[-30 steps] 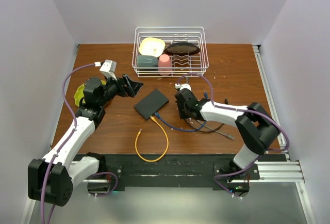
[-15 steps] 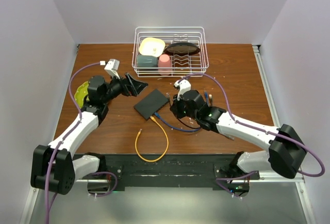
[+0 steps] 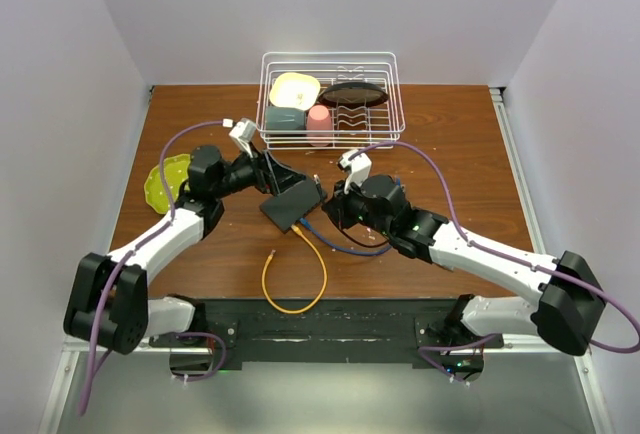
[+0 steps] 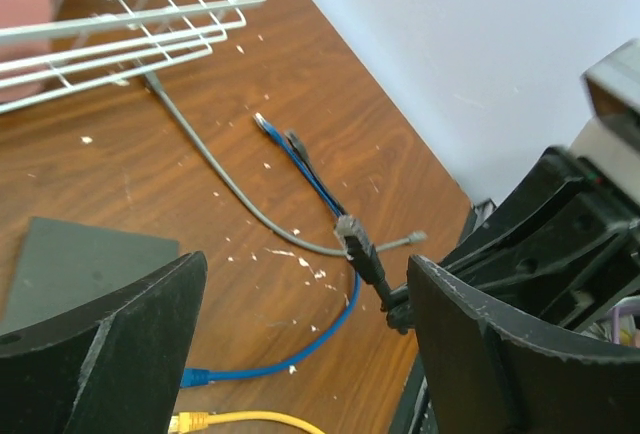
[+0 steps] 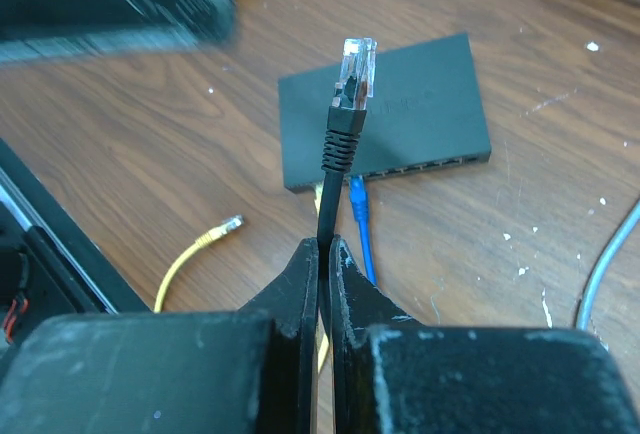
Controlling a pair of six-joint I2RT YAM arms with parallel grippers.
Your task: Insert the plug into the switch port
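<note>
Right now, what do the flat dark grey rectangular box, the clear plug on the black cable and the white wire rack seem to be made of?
The flat dark grey rectangular box: matt painted metal or plastic; even, no glare. The clear plug: hard transparent plastic, see-through; its black cable looks rubber-sheathed. The white wire rack: probably coated metal wire, thin and smooth.

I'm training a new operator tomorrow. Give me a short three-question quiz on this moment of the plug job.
1. True or false: the right gripper is clamped on the black cable below its plug.
2. The plug is: A) seated in a port; B) dropped flat; C) held up, outside the switch.
3. Fill in: the left gripper has its jaws ____, with nothing between them.
Key: 1 true; 2 C; 3 open.
</note>
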